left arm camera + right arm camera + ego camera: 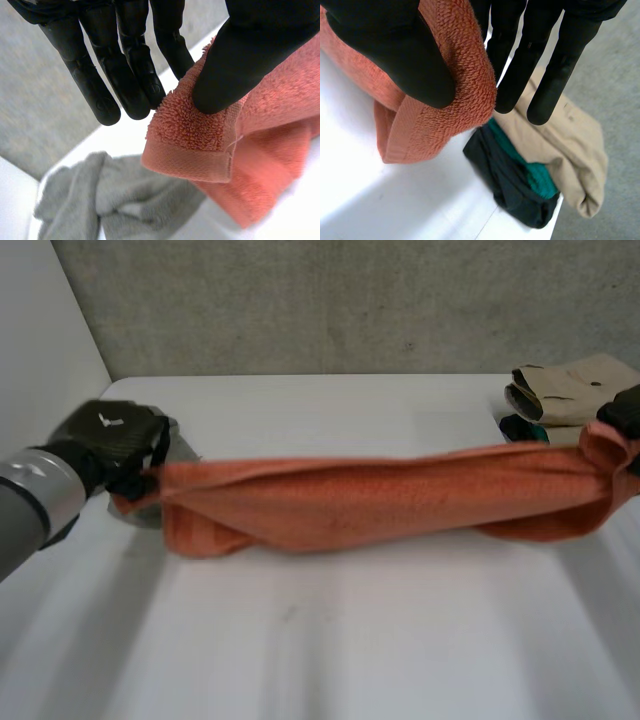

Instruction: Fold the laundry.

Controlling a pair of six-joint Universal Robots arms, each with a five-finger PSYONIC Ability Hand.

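Head view, orange towel (380, 502) stretched over the white table (330, 640), one corner pinched by left hand (115, 445), the opposite one by right hand (625, 412) (thumb against fingers), grey cloth (110, 195) below the left hand, garment pile (570, 145) beside the right hand.

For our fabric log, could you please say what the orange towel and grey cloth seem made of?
Orange towel: looped terry pile, likely cotton, matte, with a flat woven hem band. Grey cloth: soft, matte, limp fabric; weave too blurred to name.
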